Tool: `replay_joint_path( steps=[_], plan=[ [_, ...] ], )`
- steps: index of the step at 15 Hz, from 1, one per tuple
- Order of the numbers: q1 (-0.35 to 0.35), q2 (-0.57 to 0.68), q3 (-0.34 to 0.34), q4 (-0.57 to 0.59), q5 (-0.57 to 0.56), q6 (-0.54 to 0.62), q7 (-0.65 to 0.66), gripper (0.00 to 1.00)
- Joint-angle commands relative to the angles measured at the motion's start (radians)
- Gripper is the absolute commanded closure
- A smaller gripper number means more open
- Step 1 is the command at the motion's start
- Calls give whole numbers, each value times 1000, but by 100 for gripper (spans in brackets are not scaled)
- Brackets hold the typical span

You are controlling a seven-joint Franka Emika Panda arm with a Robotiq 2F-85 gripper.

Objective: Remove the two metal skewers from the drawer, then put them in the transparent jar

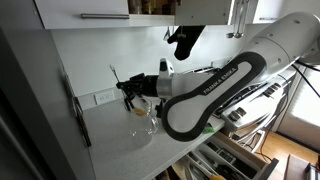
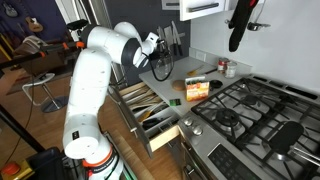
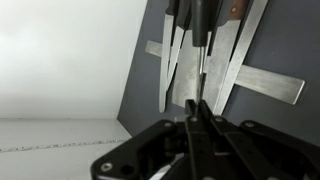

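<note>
My gripper (image 3: 197,106) is shut on a thin metal skewer (image 3: 201,72) that sticks out past the fingertips; I cannot tell whether it holds one rod or two. In an exterior view the gripper (image 1: 124,88) hovers near the wall, with the skewer (image 1: 114,73) pointing up and away. The transparent jar (image 1: 143,124) stands on the counter just below and beside it. The drawer is open in both exterior views (image 1: 236,156) (image 2: 150,108), with utensils in its compartments. In the other exterior view the gripper (image 2: 160,52) is above the counter behind the drawer.
Knives hang on a magnetic strip (image 3: 270,84) on the wall just ahead of the gripper, also seen in an exterior view (image 2: 172,38). A gas stove (image 2: 250,110) fills the counter beside the drawer. A yellow box (image 2: 196,89) lies near the stove.
</note>
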Motion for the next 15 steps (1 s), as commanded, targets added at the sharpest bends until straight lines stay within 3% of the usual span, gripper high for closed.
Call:
replay_joint_path(
  steps=[1,2,6,7,8,10,15],
  plan=[
    [57,-22,-66,18,74,-23,-30,99],
    [82,-36,-101,14,98,-39,-21,99],
    [91,-41,-96,12,186,-70,-47,99],
    [92,-45,-96,12,202,-78,-54,94],
    [100,-50,-102,14,229,-79,-69,69],
    [96,-57,-94,15,248,-80,-80,66],
    [87,-101,-87,9,279,-76,-94,29]
  ],
)
